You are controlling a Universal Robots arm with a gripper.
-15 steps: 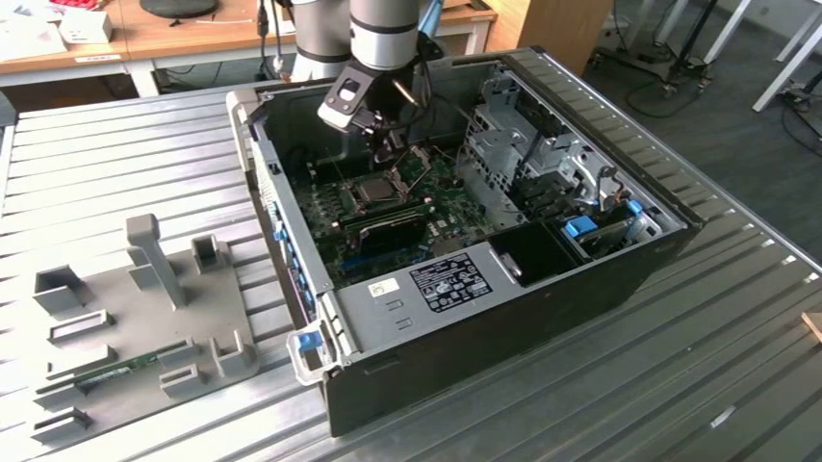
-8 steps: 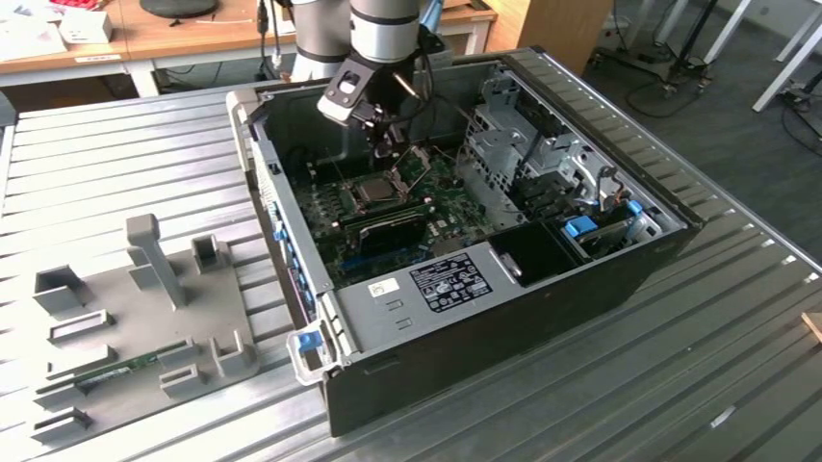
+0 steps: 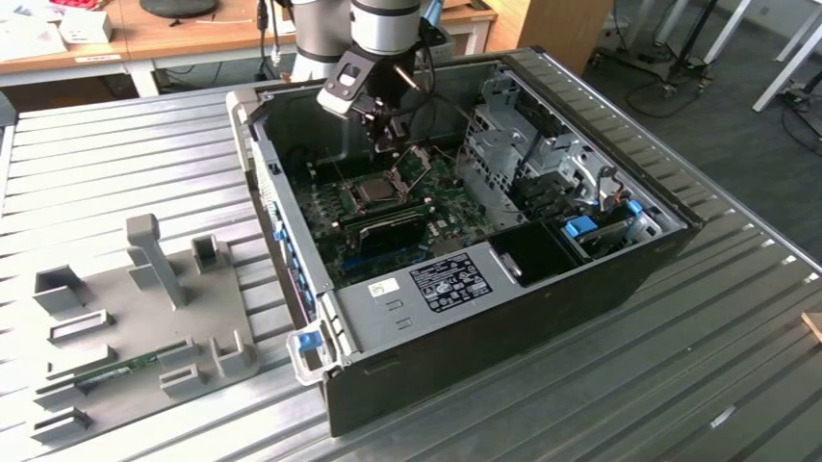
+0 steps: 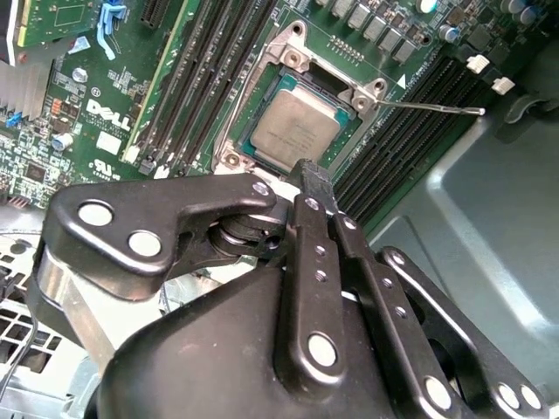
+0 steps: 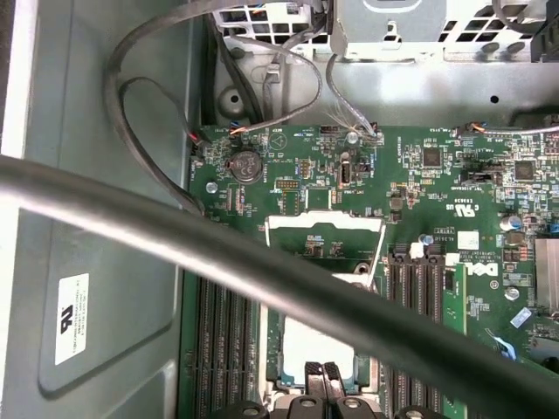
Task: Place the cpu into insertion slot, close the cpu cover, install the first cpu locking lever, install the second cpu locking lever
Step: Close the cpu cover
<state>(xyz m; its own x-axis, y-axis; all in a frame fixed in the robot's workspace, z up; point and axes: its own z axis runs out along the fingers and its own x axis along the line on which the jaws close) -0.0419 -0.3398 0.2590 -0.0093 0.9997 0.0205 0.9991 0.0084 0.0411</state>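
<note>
The cpu (image 4: pixel 295 131) lies flat in the insertion slot (image 4: pixel 229 140) on the green motherboard; it also shows in the first wrist view (image 5: pixel 316 342) and the exterior view (image 3: pixel 376 192). The cpu cover (image 5: pixel 288 223) stands raised on its hinge, and the board shows through its cut-out. A thin locking lever (image 4: pixel 437 109) sticks out free beside the socket. My gripper (image 4: pixel 310 172) hangs just above the socket's edge, fingers shut together with nothing between them. Inside the open computer case it sits at the back (image 3: pixel 389 138).
Black memory slots (image 4: pixel 205 78) flank the socket on both sides. A silvery drive cage (image 3: pixel 514 135) and cables fill the case on the exterior view's right. A thick grey cable (image 5: pixel 262 262) crosses in front of the first wrist camera. A grey fixture plate (image 3: pixel 141 308) lies on the slatted table.
</note>
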